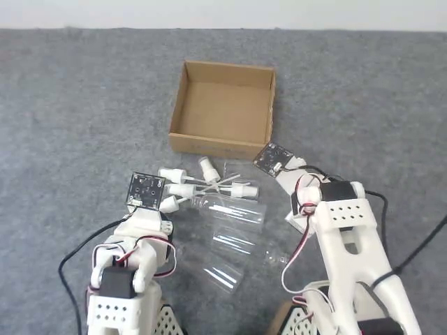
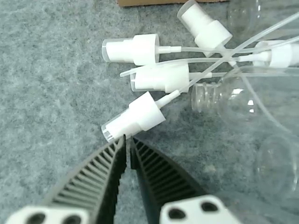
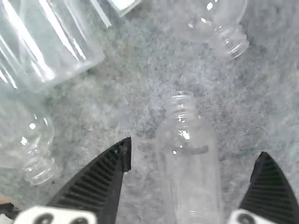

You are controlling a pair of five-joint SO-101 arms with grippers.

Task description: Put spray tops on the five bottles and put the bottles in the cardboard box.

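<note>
Straddling a bottle, the spread right gripper risked rolling it; the closed left gripper might shove a spray top.

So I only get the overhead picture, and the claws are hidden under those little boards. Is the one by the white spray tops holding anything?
Observer: No. The left gripper is shut on nothing. Its tips sit right at the cap end of the nearest spray top, and I can't tell whether they touch it.
Operator: And the other claw?
Observer: The right gripper is wide open, with a clear bottle lying between its jaws, clear of both.
Operator: Does that bottle have a top on?
Observer: No, its threaded neck is bare and points away from the gripper.
</note>
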